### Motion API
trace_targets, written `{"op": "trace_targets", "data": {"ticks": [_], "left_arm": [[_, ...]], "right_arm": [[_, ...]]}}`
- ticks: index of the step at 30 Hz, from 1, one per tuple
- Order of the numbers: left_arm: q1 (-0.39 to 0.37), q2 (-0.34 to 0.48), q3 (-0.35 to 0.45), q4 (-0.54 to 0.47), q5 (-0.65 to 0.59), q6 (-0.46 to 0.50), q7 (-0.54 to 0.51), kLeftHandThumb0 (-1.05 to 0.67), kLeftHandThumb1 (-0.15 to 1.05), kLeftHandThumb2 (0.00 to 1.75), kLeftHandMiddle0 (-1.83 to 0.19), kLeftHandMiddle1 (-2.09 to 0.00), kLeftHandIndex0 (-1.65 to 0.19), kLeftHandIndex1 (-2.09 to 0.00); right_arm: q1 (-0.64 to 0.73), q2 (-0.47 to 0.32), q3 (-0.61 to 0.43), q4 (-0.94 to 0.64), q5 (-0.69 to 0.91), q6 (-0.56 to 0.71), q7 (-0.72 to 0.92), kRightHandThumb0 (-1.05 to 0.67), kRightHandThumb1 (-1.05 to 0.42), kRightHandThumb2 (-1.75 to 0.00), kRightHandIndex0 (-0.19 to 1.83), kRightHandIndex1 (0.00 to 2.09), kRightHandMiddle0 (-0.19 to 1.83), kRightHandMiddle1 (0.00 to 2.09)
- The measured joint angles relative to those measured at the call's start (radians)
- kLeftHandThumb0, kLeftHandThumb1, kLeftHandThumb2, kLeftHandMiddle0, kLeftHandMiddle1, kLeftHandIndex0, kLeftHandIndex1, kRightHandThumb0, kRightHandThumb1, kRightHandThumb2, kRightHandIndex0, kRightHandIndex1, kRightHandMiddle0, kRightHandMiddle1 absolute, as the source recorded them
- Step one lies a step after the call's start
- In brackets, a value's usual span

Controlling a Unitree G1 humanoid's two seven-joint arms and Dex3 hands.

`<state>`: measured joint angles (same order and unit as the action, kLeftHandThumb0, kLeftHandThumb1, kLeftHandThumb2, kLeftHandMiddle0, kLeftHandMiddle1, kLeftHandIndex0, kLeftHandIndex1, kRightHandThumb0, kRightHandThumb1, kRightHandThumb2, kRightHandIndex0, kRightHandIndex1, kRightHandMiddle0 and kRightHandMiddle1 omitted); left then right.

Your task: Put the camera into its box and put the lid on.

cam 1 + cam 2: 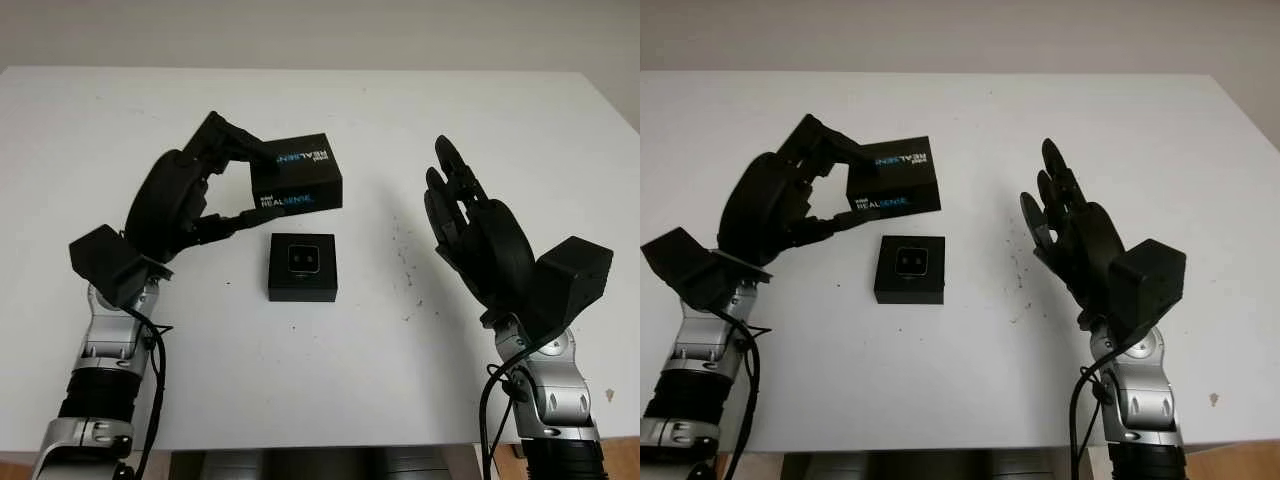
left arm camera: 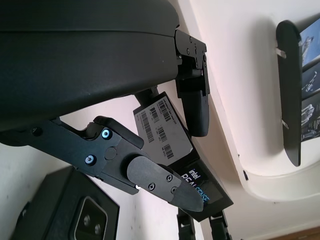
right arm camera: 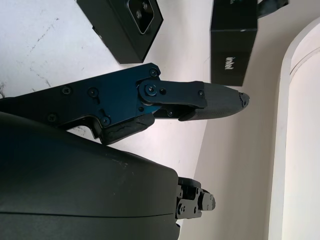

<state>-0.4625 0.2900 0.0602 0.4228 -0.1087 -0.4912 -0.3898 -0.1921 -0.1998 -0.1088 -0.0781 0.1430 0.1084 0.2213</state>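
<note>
Two hands: left hand (image 1: 215, 185) clamped on lid (image 1: 297, 172), barcodes in wrist view; right hand (image 1: 470, 225) open.

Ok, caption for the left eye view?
Left hand holds lid above camera in box; right hand open.

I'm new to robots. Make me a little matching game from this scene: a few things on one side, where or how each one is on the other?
Things:
1. lid
2. box base
3. camera
4. right hand

States:
A. open, raised above the table, holding nothing
B. sitting inside the box base
C. gripped by the left hand, lifted off the table
D. standing on the table, uncovered

Pairs: 1-C, 2-D, 3-B, 4-A
</note>
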Motion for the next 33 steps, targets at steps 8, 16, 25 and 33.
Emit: {"op": "trace_targets", "data": {"ticks": [8, 16, 25, 33], "left_arm": [[-0.043, -0.025, -0.025, 0.122, 0.05, -0.095, -0.003, -0.21, 1.05, 0.4, -0.23, -1.97, -0.19, -1.8], [-0.052, -0.033, -0.039, 0.184, 0.079, -0.156, 0.001, -0.24, 1.04, 0.38, -0.29, -2.03, -0.23, -1.83], [-0.052, -0.029, -0.047, 0.2, 0.088, -0.16, -0.01, -0.24, 1.05, 0.4, -0.3, -2.02, -0.26, -1.86], [-0.045, -0.008, -0.051, 0.193, 0.088, -0.159, -0.049, -0.24, 1.03, 0.43, -0.33, -2.01, -0.31, -1.88]], "right_arm": [[0.0, 0.0, -0.014, 0.0, 0.005, 0.0, 0.008, -0.78, -1.05, -0.41, -0.06, 0.05, -0.04, 0.05], [0.0, 0.0, -0.017, 0.0, 0.01, 0.003, 0.011, -0.77, -1.05, -0.41, -0.07, 0.05, -0.05, 0.05], [-0.001, 0.0, -0.017, 0.0, 0.008, 0.003, 0.01, -0.77, -1.05, -0.42, -0.07, 0.05, -0.05, 0.05], [-0.002, 0.0, -0.017, 0.0, 0.008, 0.004, 0.013, -0.76, -1.05, -0.41, -0.08, 0.05, -0.06, 0.05]]}}
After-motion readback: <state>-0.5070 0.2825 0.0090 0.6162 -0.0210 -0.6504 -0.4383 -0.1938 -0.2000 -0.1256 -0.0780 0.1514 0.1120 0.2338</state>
